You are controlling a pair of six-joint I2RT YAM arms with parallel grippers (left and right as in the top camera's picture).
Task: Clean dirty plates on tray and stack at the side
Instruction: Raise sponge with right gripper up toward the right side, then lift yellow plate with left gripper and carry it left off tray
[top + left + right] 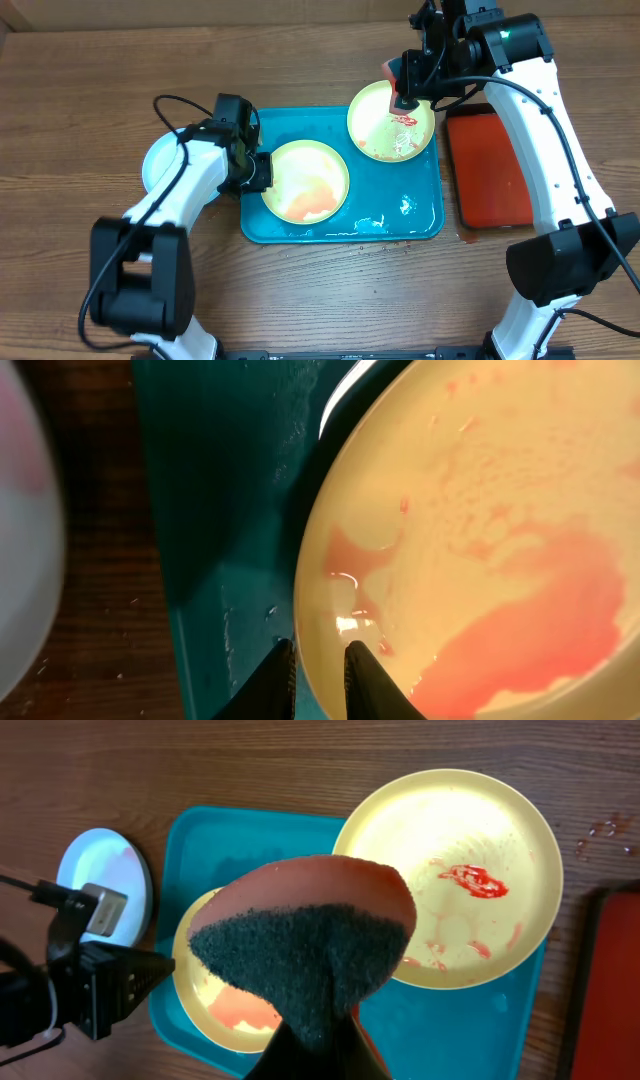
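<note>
The turquoise tray (420, 215) holds two pale yellow-green plates. The near-left plate (305, 180) has a watery red puddle. My left gripper (262, 172) is part open around its left rim, one finger inside and one outside, as the left wrist view (320, 665) shows on the plate (480, 510). The far-right plate (390, 125) has red smears and overhangs the tray's far rim. My right gripper (403, 100) is shut on a red sponge with a dark scrub face (310, 950), held above that plate (450, 840). The pale blue-white plate (160, 160) lies on the table left of the tray.
A smaller red tray (490, 170) lies on the table right of the turquoise tray. Water drops and small puddles (372, 222) sit on the tray's near right part. Red drips mark the wood near the red tray (600, 825).
</note>
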